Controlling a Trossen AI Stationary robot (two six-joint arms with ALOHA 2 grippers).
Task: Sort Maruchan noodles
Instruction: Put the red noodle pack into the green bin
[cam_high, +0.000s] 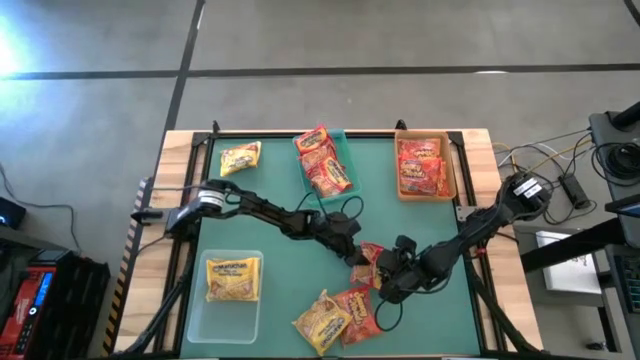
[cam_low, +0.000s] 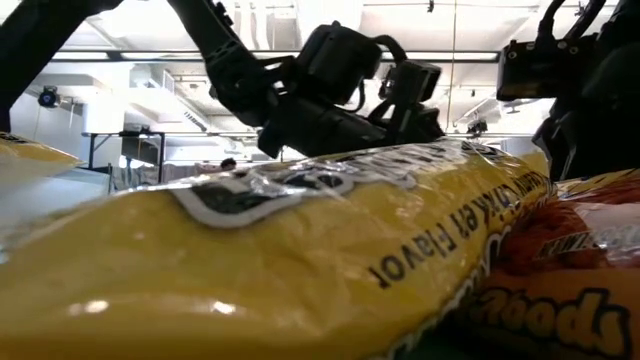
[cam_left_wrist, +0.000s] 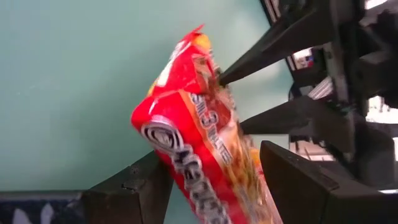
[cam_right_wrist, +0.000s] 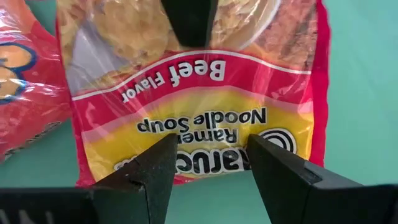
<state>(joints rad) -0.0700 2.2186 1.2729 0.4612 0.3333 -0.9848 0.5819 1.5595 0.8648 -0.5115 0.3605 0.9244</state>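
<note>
Two grippers are meeting over one red beef packet (cam_right_wrist: 193, 93) mid-table. The left gripper (cam_left_wrist: 208, 177) is pinching its edge, lifting it; the right gripper (cam_right_wrist: 208, 168) is down near the table, fingers parted. Light, crinkly, slippery plastic, brittle noodles inside: edges probably grip best.

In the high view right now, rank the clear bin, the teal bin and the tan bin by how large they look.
1. clear bin, clearly the largest.
2. teal bin and tan bin: they look about alike, and packets hide the teal one's outline, so I won't rank them.
</note>
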